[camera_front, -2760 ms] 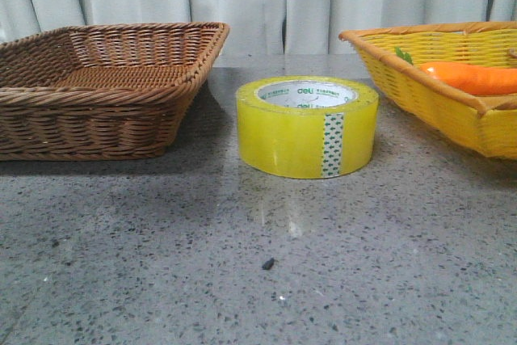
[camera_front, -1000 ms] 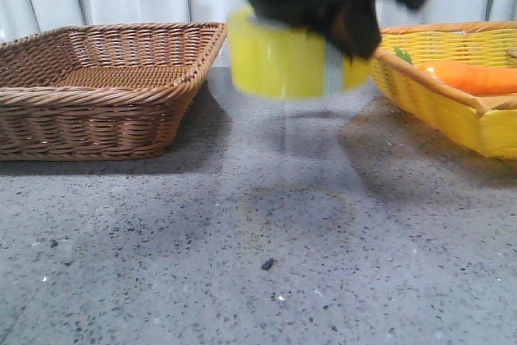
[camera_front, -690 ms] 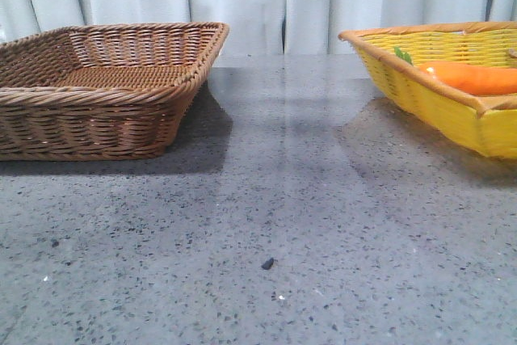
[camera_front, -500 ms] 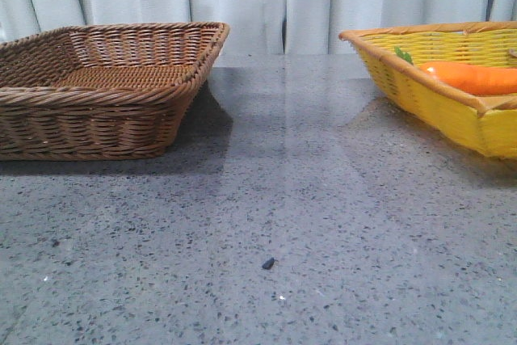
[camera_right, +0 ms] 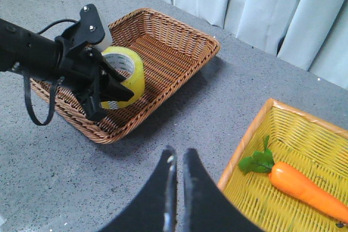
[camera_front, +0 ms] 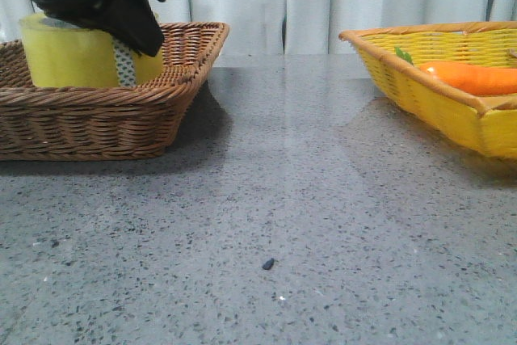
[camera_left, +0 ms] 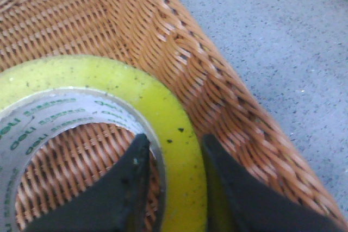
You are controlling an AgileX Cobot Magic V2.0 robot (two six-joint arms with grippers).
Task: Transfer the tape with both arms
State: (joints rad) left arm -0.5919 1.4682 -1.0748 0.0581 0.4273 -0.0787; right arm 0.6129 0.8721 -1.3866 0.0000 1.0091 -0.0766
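Observation:
The yellow tape [camera_front: 73, 58] roll, with its green-dotted label facing front, is inside the brown wicker basket [camera_front: 97, 119] at the left. My left gripper [camera_front: 129, 34] is shut on the tape's wall from above. In the left wrist view one finger is inside the white "deli" core and the other outside, left gripper [camera_left: 175, 142] on tape [camera_left: 168, 107]. The basket rim hides the roll's bottom, so I cannot tell if it rests on the floor. My right gripper [camera_right: 177, 156] is shut and empty, high over the table, and sees the tape [camera_right: 128, 66] and left gripper [camera_right: 111, 96].
A yellow wicker basket [camera_front: 436, 107] at the right holds an orange carrot [camera_front: 472, 78] with green leaves; it also shows in the right wrist view [camera_right: 304, 188]. Grey speckled table between the baskets, with a small dark speck [camera_front: 267, 263]. White curtain behind.
The tape was lifted from the table's middle, carried up and to the left out of view, and has come down inside the brown basket in my left gripper.

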